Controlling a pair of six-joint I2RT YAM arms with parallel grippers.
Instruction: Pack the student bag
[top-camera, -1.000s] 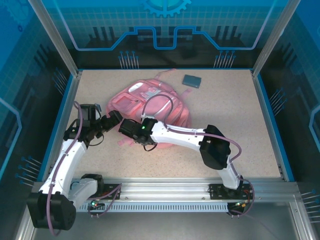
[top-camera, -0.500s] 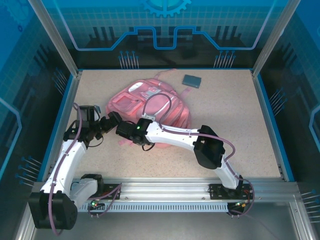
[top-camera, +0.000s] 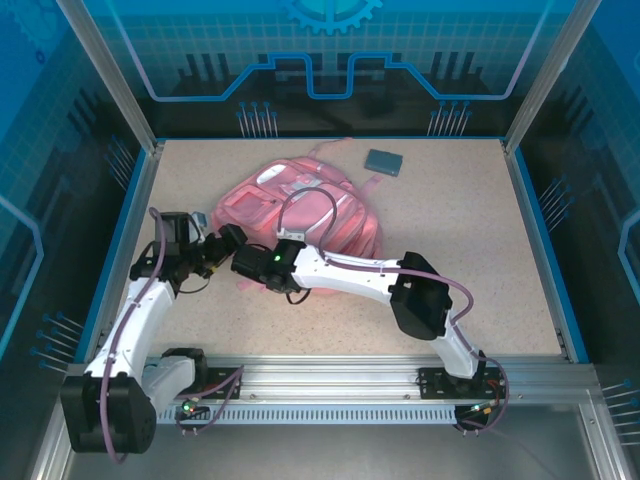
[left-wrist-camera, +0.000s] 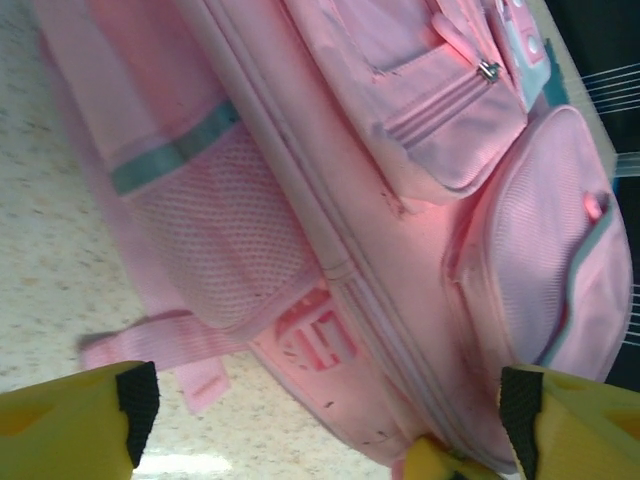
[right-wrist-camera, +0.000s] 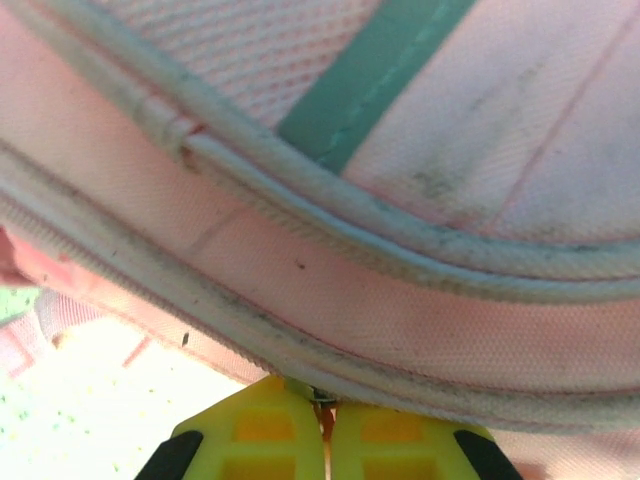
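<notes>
Right gripper (right-wrist-camera: 322, 415) bends low, pinched shut at the zip edge of one pink student bag (top-camera: 300, 205). Left gripper (left-wrist-camera: 320, 400) reaches in, spread wide. One small dark box (top-camera: 383, 161) lies apart.

Student bag (top-camera: 355, 225): pink fabric with white patches; mesh pocket (left-wrist-camera: 215, 235) banded teal; piping (right-wrist-camera: 330, 215) pale grey-white. Table (top-camera: 470, 250) under the bag: beige, finely speckled. Book (top-camera: 383, 161) beyond the bag: slate blue.

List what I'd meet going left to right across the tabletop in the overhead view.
left gripper, at the bag's left edge → student bag → flat grey-blue item
</notes>
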